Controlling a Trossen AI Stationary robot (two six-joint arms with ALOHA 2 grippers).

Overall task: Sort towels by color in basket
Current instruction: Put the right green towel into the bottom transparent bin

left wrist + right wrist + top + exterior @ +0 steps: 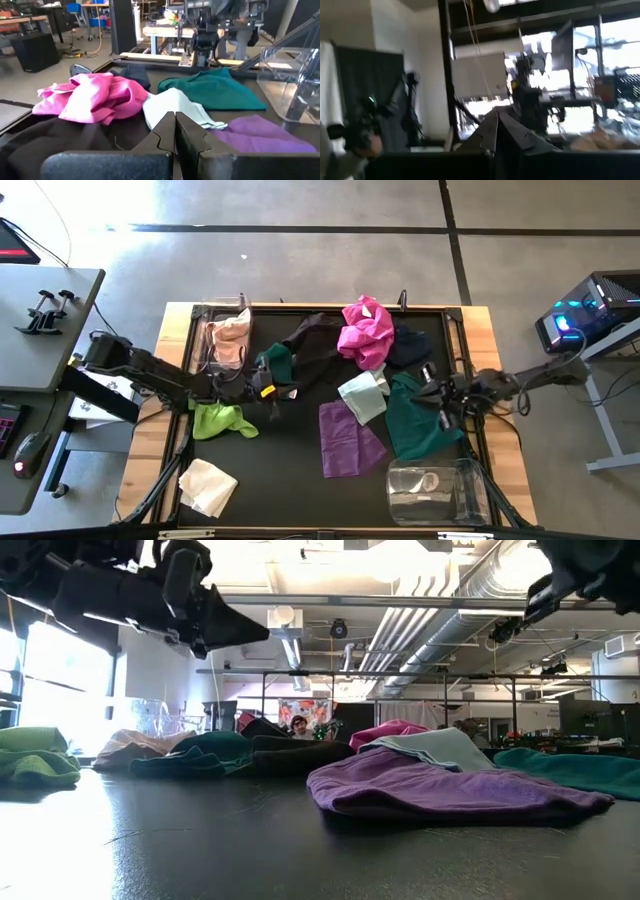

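Left pincer over tabletop centre-left, fingers together, holding nothing, near dark teal towel & lime towel. Right pincer above big teal towel, fingers together, empty. Purple towel flat mid-tabletop; mint towel just beside it; magenta towel at far edge. Peach towel in clear bin far left. Cream towel near left corner.

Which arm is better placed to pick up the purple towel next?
Probably the left. Its hand hangs shut and empty above the mat, and its wrist camera already looks at the purple towel. The right hand, also shut, hangs above the teal towel.
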